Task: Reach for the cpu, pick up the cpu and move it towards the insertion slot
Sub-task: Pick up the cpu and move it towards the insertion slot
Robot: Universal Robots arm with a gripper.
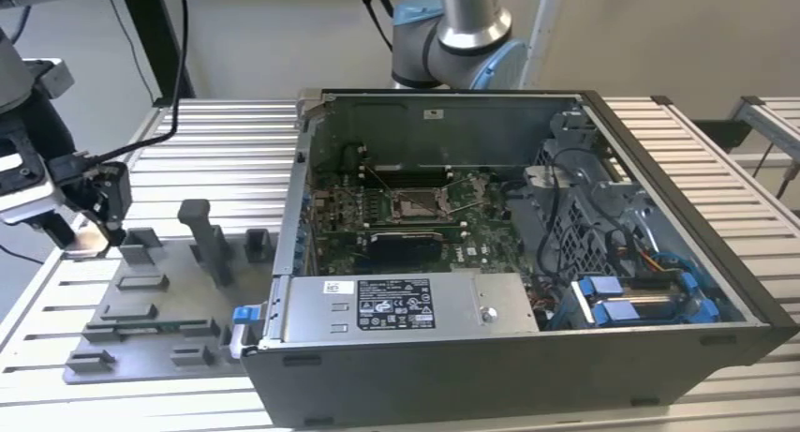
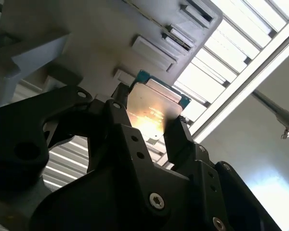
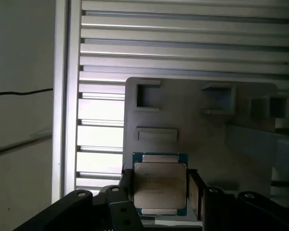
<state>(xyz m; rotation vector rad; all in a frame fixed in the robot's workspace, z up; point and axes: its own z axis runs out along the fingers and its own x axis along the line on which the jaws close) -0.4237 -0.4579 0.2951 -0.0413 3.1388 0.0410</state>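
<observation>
Gripper (image 3: 160,195) around cpu (image 3: 160,177), outside computer case (image 1: 500,362)

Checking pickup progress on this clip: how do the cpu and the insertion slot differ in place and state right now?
The cpu is clamped in the gripper by the grey fixture plate; the insertion slot lies inside the computer case. The cpu's top is bright silvery; the insertion slot's centre is dull, framed in metal. Both are square.

end effector (image 3: 160,191) pointing down, clamped (on cpu (image 3: 160,180))
</observation>
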